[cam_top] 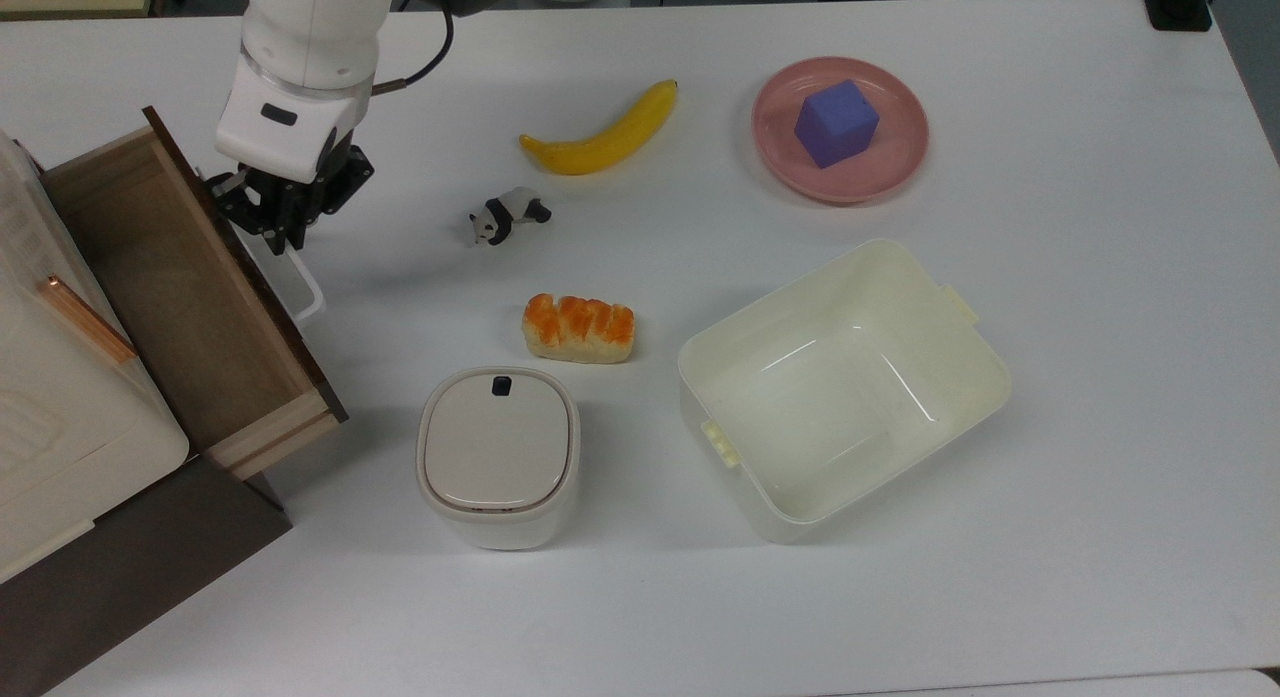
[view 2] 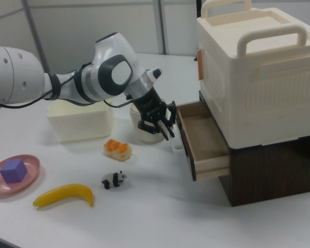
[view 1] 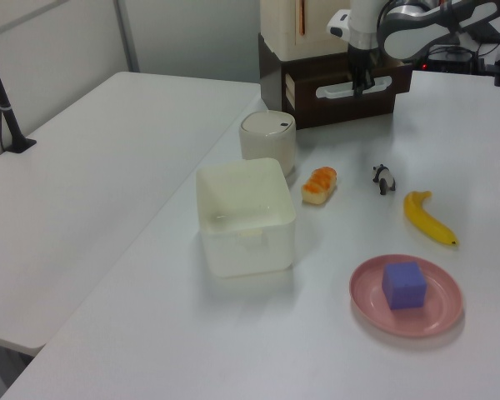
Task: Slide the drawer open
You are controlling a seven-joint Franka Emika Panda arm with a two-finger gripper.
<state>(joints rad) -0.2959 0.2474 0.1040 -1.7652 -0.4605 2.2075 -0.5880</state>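
Observation:
The dark brown drawer (cam_top: 170, 297) stands pulled out of its cabinet at the top view's left, with its light wood inside showing. In the right view the drawer (view 2: 202, 140) juts out below the cream box. My gripper (cam_top: 276, 229) points down at the upper end of the drawer front, shut on the white loop handle (cam_top: 300, 282). The left view has the gripper (view 1: 360, 82) at the middle of the handle (view 1: 382, 82). In the right view the gripper (view 2: 164, 130) is just left of the drawer front.
A white lidded bin (cam_top: 497, 455) stands just right of the drawer's corner. On the white table lie a bread piece (cam_top: 578, 327), a toy panda (cam_top: 507, 217), a banana (cam_top: 603, 132), a cream tub (cam_top: 960, 377), and a pink plate (cam_top: 775, 152) carrying a purple cube (cam_top: 836, 122).

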